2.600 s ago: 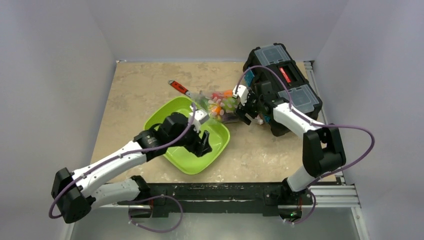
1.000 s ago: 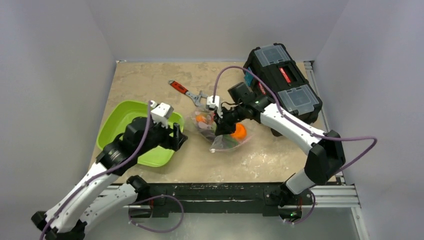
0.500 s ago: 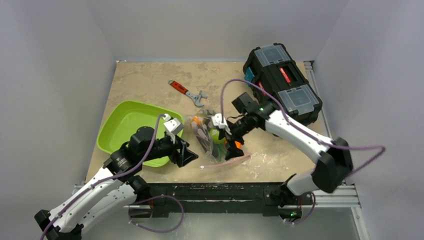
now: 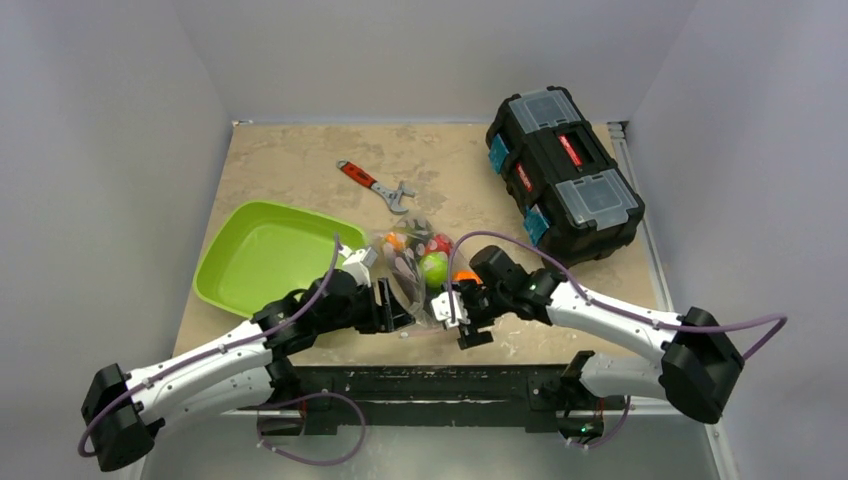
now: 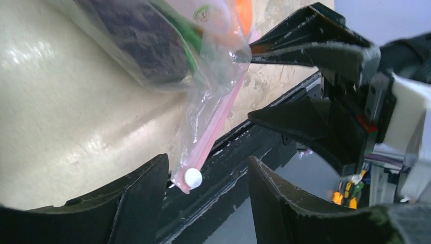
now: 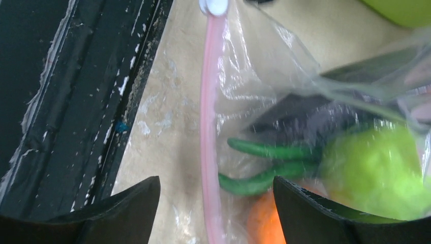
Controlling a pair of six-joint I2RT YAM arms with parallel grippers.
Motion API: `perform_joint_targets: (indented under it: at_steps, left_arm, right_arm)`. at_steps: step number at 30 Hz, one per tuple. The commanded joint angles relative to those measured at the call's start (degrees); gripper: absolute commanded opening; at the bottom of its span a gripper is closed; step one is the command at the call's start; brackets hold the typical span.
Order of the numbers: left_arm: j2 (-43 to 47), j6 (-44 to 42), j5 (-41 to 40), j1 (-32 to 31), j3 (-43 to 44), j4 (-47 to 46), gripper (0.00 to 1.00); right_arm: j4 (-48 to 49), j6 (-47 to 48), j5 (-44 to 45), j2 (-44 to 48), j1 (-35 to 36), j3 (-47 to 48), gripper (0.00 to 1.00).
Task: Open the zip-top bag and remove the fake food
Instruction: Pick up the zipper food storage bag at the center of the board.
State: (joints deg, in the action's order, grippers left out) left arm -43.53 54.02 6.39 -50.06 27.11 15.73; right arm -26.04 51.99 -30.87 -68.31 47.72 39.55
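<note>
Zip-top bag (image 4: 405, 290): lies crumpled on the tabletop (image 4: 300, 160), pink zip strip (image 6: 208, 127) along its near edge, white tab (image 5: 193, 178) at the strip's left end.
Fake food (image 4: 433, 268): all inside the bag, namely a dark eggplant (image 5: 142, 40), green pods (image 6: 264, 168), a lime-green ball (image 6: 376, 168) and an orange piece (image 6: 267, 223).
Left jaws: partly open at the bag's left corner. The tab end of the strip hangs in the gap, close to one finger, not clamped.
Right jaws: spread wide at the bag's right side, straddling the strip, gripping nothing.
Green tray (image 4: 250, 265): just left of the bag.
Wrench (image 4: 375, 185): red-handled, behind the bag, apart from it.
Toolbox (image 4: 565, 175): black, behind and right of the bag, well apart.
Tabletop: beige with a mottled stone look, and a black rail (image 4: 430, 385) along the edge nearest the bag.
Room: plain pale walls (image 4: 420, 50) on three sides.
</note>
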Motion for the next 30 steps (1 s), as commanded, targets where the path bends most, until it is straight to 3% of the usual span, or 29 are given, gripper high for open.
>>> perform_joint_targets:
  at_steps: [1,3,8,15,18,24,30]
  left_arm:
    - [-2.50,14.09,-10.89,-4.49,0.40,-1.91,0.56]
    - [-3.59,15.13,-12.00,-4.89,-0.07,-2.24,0.56]
    - [-4.47,16.11,-12.90,-5.39,-2.00,-5.96,0.50]
    - [-6.58,15.27,-9.63,-5.49,-3.68,-11.60,0.49]
    - [-4.75,10.59,-9.48,-5.91,-3.01,-10.27,0.49]
    - [7.89,-11.42,-12.98,-6.76,2.14,0.57,0.57]
    - [9.71,-33.02,-2.80,-6.85,5.35,-4.78,0.66]
  right_arm:
    - [10.14,-0.70,7.21,-0.18,5.49,-1.81,0.77]
    - [12.07,-1.22,9.85,-1.04,7.86,-2.58,0.70]
    - [14.86,-2.82,15.65,-2.77,11.50,-2.69,0.38]
    - [14.08,-3.85,16.63,-3.01,11.69,-2.02,0.00]
    - [12.00,-5.34,14.75,-2.75,10.33,-0.21,0.00]
    - [7.19,-8.50,3.63,4.65,-1.98,3.78,0.00]
    - [6.47,-11.65,-0.37,8.54,-9.46,7.56,0.00]
